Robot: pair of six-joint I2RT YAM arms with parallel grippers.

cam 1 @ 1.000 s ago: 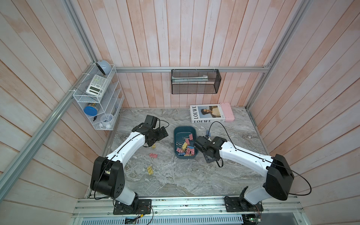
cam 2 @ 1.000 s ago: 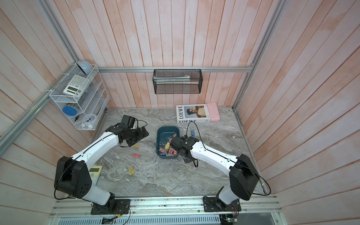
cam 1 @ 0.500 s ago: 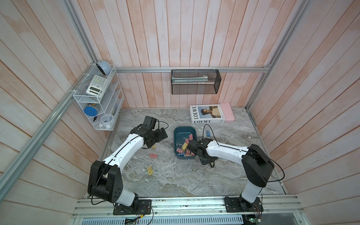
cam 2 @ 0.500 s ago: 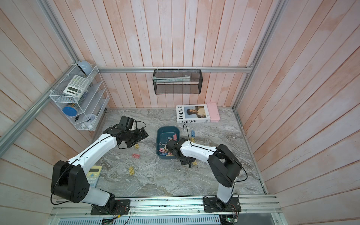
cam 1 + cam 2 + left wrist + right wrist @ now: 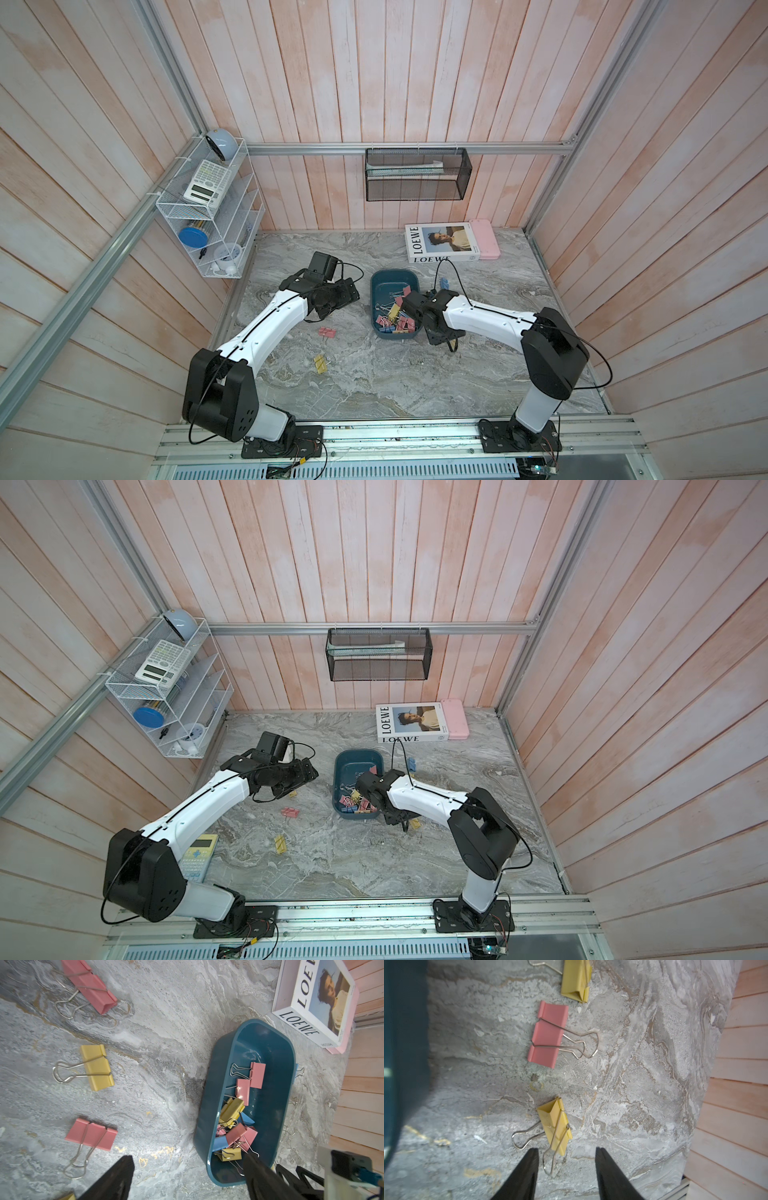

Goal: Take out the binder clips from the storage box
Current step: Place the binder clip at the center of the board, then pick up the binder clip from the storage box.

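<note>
My right pincer (image 5: 566, 1149) stands spread with nothing pinched between its black fingers (image 5: 527, 1167). A yellow clip (image 5: 554, 1124) lies on the marble table (image 5: 643, 1084) just ahead of the tips, one of its wire loops reaching into the gap. Beyond it lie a pink clip (image 5: 548, 1036) and a second yellow one (image 5: 576, 978), all outside the box (image 5: 404, 1043), whose teal wall fills one edge of this wrist view. My left pincer (image 5: 187, 1156) is spread wide too and empty, one finger showing over the end of the box (image 5: 204, 1105), the other over bare table. Inside the box sits a heap of clips (image 5: 234, 1126), pink, yellow and blue, bunched toward one end. Four loose clips (image 5: 96, 1068) lie on the table on my left arm's side. In both top views the box (image 5: 388, 280) sits mid-table between the arms, a book (image 5: 442, 243) behind it.
</note>
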